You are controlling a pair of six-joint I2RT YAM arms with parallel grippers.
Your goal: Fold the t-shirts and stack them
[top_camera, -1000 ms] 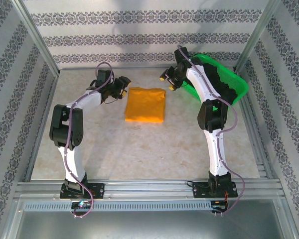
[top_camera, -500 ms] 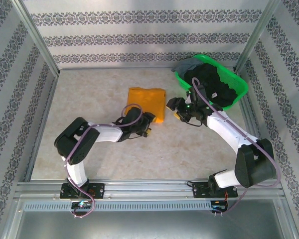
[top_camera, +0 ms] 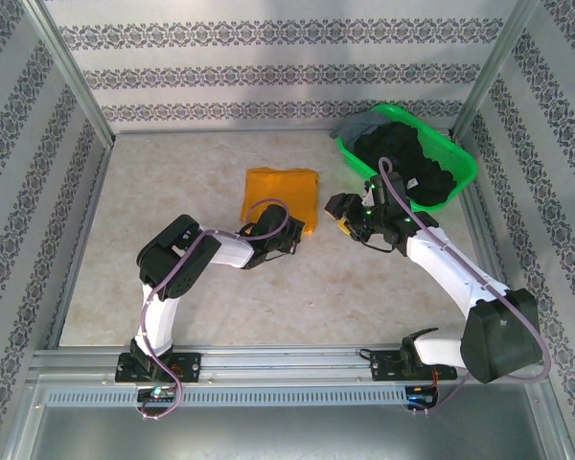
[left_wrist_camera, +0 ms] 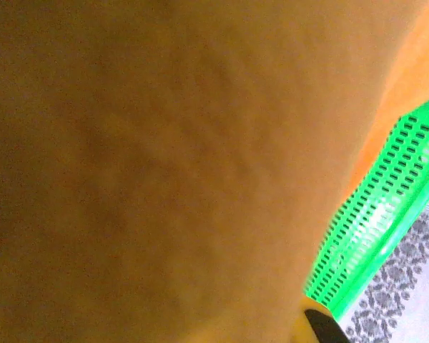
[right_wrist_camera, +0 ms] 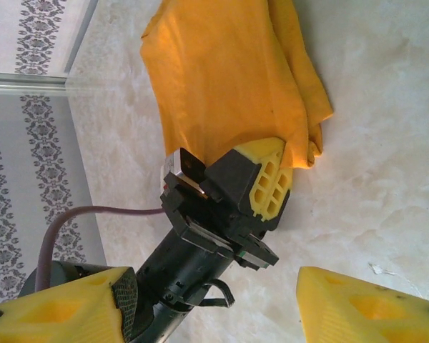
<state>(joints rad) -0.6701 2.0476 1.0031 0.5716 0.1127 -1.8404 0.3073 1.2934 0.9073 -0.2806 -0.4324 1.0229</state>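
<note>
Toward 12 o'clock from the table's (top_camera: 268, 307) middle, the orange-yellow t-shirt (top_camera: 281, 195) lies folded into a flat rectangle. The left gripper (top_camera: 293, 239) sits at the shirt's 5 o'clock corner with its jaws closed together, and the right wrist view shows its yellow finger (right_wrist_camera: 269, 179) pressed in at the cloth's hem, clamped on that corner. The left wrist camera has orange cloth right against it, with the green basket (left_wrist_camera: 372, 236) showing past the shirt's edge at 4 o'clock.

The right gripper (top_camera: 348, 217) hovers well above the table just off the shirt at 4 o'clock, apart from the cloth. Its two yellow fingers (right_wrist_camera: 361, 304) stand wide apart with nothing between them.

One second ago both arms reached far toward 12 o'clock, flanking the shirt at 9 and 3 o'clock, and the right arm covered the basket. Half a second ago both had come down to the shirt's near edge. Since then the left elbow has drawn in toward the centre and the left jaws have snapped shut, while the shirt has kept its place.

At 2 o'clock the basket holds the black t-shirts (top_camera: 412, 163), and a dark grey t-shirt (top_camera: 357, 126) hangs over its far rim. A pale tag on the black cloth is too small to read.
</note>
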